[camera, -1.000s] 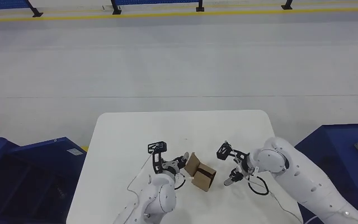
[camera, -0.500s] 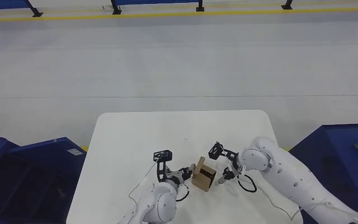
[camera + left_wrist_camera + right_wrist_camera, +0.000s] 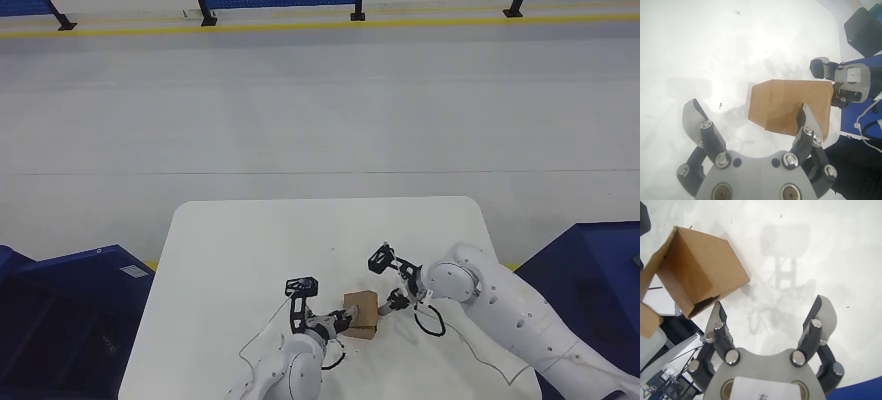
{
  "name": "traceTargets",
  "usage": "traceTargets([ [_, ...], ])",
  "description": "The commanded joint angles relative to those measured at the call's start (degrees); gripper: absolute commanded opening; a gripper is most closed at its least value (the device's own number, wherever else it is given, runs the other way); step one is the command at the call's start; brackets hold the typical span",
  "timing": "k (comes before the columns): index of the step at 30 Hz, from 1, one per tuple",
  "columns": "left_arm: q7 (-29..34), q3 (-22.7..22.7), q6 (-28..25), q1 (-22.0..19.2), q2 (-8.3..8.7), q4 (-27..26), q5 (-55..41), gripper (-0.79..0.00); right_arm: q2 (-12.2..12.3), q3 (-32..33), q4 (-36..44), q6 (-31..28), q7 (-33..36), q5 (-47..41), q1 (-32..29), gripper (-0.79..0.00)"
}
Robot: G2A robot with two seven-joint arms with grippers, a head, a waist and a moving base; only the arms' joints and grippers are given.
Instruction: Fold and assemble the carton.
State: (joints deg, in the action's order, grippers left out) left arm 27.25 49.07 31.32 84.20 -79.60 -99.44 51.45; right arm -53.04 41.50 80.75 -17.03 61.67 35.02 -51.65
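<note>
In the top view, the brown carton (image 3: 361, 313) sits on the white table (image 3: 250, 250) toward the edge nearest the robot. The left gripper (image 3: 340, 322) is close against one side of it and the right gripper (image 3: 392, 303) is close against the opposite side. In the left wrist view, the left gripper (image 3: 747, 107) has its jaws spread wide. One finger (image 3: 806, 121) lies across the near face of the carton (image 3: 791, 98), though I cannot tell whether it touches, and the other finger is over bare table (image 3: 696, 47). The right gripper (image 3: 840, 83) shows just past the carton's far end. In the right wrist view, the right gripper (image 3: 768, 304) is also spread wide with nothing between its fingers. One fingertip (image 3: 718, 309) is right at the lower corner of the carton (image 3: 702, 270), whose open end, with a loose flap, faces this camera.
</note>
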Motion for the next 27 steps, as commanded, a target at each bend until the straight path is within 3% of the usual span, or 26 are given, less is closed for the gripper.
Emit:
traceTargets([
  [1, -0.31, -0.27, 0.02, -0.22, -0.15, 0.72, -0.11, 0.0, -0.05, 0.5, -0.24, 0.03, -1.31, -0.26, 0.0, 0.0],
  [8, -1.33, -1.54, 0.31, -1.38, -0.83, 3.22, -0.36, 0.0, 0.39, 3.7, -1.8, -3.11, -1.81, -5.97, -0.64, 0.0],
  [18, -1.77, -1.13, 0.35, -1.52, -1.16, 3.26, -0.53, 0.0, 2.79, 12.29, -6.98, -13.92, 5.4, -26.24, -3.06, 0.0],
  [22, -1.68, -0.97, 0.23, -1.56, -1.24, 3.37, -0.48, 0.0, 3.04, 12.56, -6.54, -13.16, 6.58, -26.7, -3.57, 0.0],
  [27, -1.7, -1.02, 0.03, -1.6, -1.39, 3.42, -0.38, 0.0, 2.45, 10.41, -5.57, -8.9, 3.23, -19.82, -3.14, 0.0],
])
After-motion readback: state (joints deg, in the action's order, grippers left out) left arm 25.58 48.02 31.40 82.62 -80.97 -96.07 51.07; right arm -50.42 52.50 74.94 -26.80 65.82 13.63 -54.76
